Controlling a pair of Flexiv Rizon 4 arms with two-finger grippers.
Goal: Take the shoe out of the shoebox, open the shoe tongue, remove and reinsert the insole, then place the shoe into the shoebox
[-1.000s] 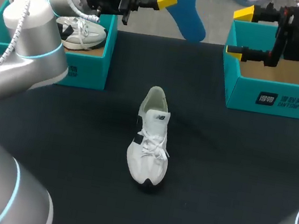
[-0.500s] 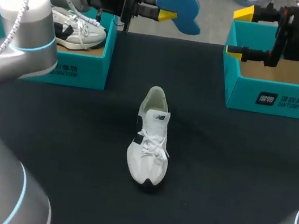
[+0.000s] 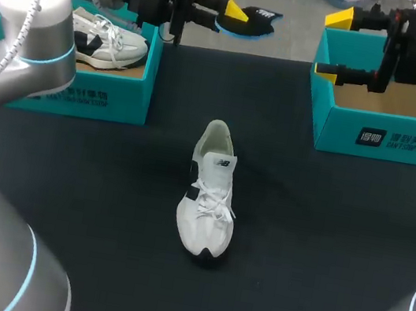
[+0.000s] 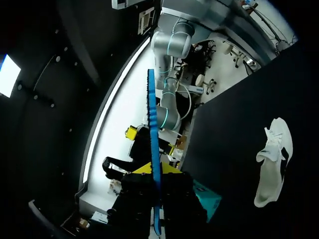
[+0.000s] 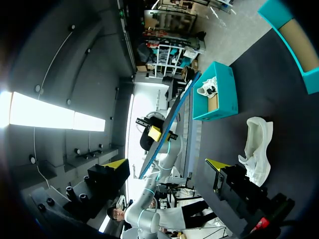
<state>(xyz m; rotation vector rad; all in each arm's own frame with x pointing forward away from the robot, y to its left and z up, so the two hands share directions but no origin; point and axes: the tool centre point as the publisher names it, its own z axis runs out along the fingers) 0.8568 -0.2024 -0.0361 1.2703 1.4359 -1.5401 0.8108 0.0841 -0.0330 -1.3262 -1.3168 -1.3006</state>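
Note:
A white shoe (image 3: pixel 209 196) with a black side patch lies mid-table, toe toward me, its tongue up and its heel opening showing. It also shows in the left wrist view (image 4: pixel 271 159) and the right wrist view (image 5: pixel 256 149). My left gripper (image 3: pixel 234 8) is high over the table's far edge, shut on a blue insole (image 3: pixel 255 24) held nearly flat. From its own wrist camera the insole (image 4: pixel 152 144) appears edge-on between the yellow tips of the left gripper (image 4: pixel 152 169). My right gripper (image 3: pixel 332 44) hangs open and empty over the right shoebox (image 3: pixel 387 137).
A teal shoebox (image 3: pixel 114 96) at the far left holds a second white shoe (image 3: pixel 107 41). The right shoebox shows only its cardboard floor (image 3: pixel 377 100). Black table surface surrounds the centre shoe on all sides.
My left gripper has turned the insole from hanging upright to lying nearly flat, and its arm has shifted a little. The shoe and the right arm have not moved.

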